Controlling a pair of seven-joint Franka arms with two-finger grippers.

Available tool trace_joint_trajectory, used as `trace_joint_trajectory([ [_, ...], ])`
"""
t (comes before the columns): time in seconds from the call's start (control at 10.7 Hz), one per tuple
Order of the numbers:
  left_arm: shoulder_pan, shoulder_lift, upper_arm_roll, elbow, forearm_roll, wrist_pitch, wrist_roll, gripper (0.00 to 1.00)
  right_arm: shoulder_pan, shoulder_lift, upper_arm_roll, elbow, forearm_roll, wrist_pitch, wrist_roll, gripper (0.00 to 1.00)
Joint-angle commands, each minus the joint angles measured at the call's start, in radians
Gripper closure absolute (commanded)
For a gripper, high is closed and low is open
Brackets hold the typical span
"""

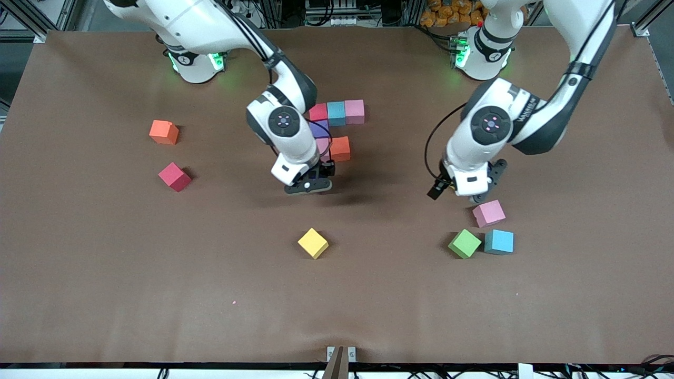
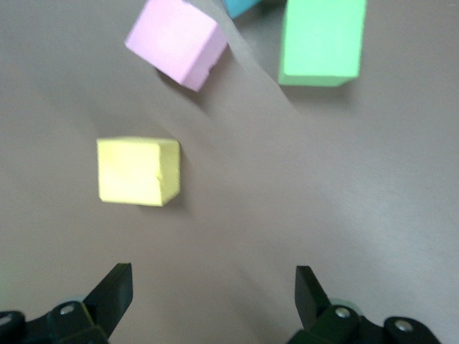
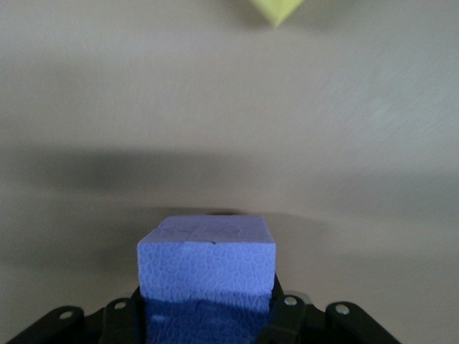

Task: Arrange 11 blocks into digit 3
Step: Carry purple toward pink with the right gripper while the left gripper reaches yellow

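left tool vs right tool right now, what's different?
The left tool is open and empty; the right tool is shut on a purple block. The left tool hangs over bare table beside the loose pink block; the right tool is over the table just in front of the partly built digit. Both point downward.
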Motion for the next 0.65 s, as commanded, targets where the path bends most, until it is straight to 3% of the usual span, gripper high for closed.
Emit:
trace_joint_trajectory([
  [0.0,0.069,-0.025,-0.017,-0.048,0.016,-0.011,0.057,0.00,0.006,0.016,-0.009,0.006,-0.037,0.003,0.054,0.68],
  [0.56,0.120,-0.022,-0.015,-0.123,0.017,0.081,0.107,0.00,0.004,0.008,-0.006,0.001,-0.023,-0.080,0.150,0.68],
])
